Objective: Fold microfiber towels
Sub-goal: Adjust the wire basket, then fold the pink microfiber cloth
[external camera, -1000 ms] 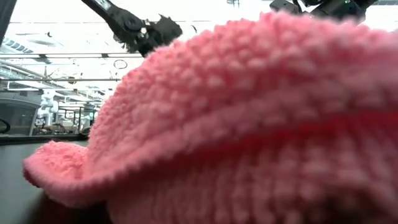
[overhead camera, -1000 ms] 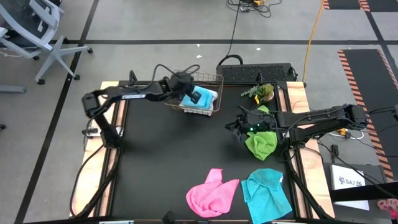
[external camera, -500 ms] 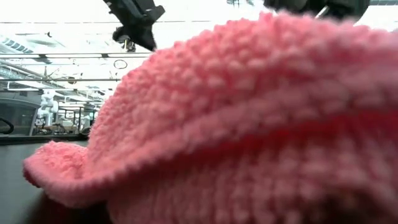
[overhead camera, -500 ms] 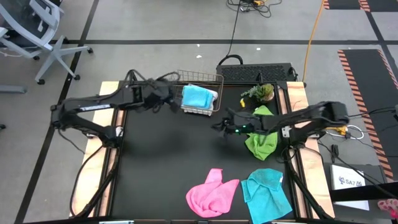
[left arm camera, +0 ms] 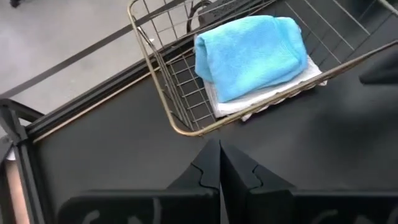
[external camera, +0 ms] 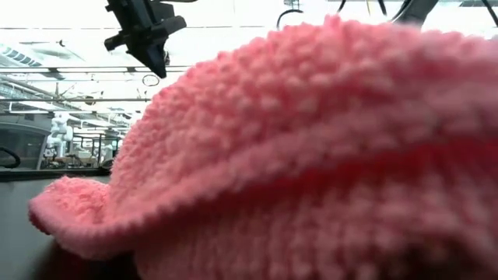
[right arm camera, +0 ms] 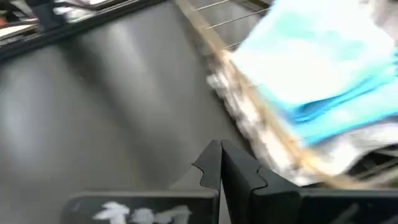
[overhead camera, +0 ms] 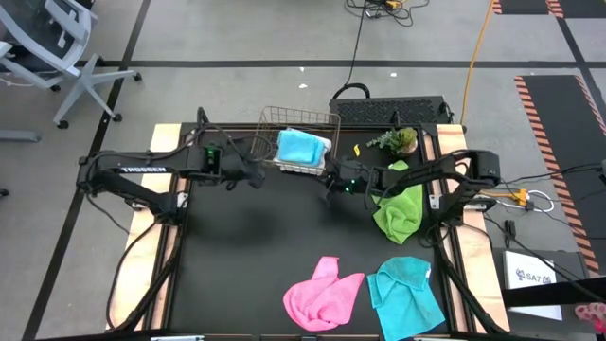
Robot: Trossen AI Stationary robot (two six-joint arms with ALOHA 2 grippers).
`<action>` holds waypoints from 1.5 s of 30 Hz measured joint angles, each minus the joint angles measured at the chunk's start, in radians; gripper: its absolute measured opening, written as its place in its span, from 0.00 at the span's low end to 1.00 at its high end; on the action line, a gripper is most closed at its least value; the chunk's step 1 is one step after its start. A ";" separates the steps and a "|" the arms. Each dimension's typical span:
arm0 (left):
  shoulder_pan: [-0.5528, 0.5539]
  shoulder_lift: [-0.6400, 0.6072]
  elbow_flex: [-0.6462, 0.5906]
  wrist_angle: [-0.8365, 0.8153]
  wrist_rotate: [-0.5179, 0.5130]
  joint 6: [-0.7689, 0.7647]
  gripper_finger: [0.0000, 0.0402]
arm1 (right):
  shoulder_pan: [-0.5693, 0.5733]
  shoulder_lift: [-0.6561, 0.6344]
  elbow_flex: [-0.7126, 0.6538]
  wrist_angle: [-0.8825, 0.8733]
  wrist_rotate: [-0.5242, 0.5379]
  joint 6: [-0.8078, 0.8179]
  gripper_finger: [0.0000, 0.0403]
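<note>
Nearest, a pink towel [overhead camera: 322, 292] and a cyan towel [overhead camera: 408, 292] are lying crumpled on the bench [overhead camera: 256, 246]; a green towel [overhead camera: 401, 210] is waiting beyond. Farther back, both grippers, left [left arm camera: 219, 163] and right [right arm camera: 220, 163], fingers pressed shut and empty, are flanking the wire basket [left arm camera: 163, 93] holding a folded cyan towel [left arm camera: 249, 53] over a white one [left arm camera: 273, 93]. Next, presumably, an unfolded towel needs picking up and spreading flat.

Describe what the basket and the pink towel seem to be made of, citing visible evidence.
Basket: apparently thin metal wire with a copper-gold sheen, shown by its open grid.
Pink towel: soft fleecy cloth, likely microfiber, shown by its nubbly looped pile and limp folds.
</note>
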 joint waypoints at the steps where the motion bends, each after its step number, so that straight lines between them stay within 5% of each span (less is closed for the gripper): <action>1: -0.008 0.000 0.000 0.000 0.000 -0.005 0.01 | -0.012 -0.005 0.000 -0.008 0.003 -0.010 0.00; 14: -0.105 -0.001 0.000 0.000 0.002 -0.092 0.02 | -0.073 -0.138 0.000 -0.176 -0.044 -0.084 0.00; 18: -0.137 0.000 0.000 0.014 0.002 -0.130 0.01 | -0.006 -0.239 0.001 -0.248 -0.134 -0.063 0.00; 24: -0.180 0.054 0.000 0.164 0.028 -0.096 0.01 | 0.126 -0.384 0.000 -0.436 -0.130 -0.020 0.00; 36: -0.193 0.415 -0.001 0.758 0.472 0.147 0.01 | 0.290 -0.608 0.000 -0.668 0.053 0.095 0.00; 41: -0.203 0.533 0.000 0.819 0.713 0.352 0.01 | 0.313 -0.647 0.000 -0.719 0.054 0.096 0.00; 45: -0.227 0.590 0.000 0.846 0.790 0.495 0.01 | 0.314 -0.656 -0.001 -0.762 0.054 0.095 0.00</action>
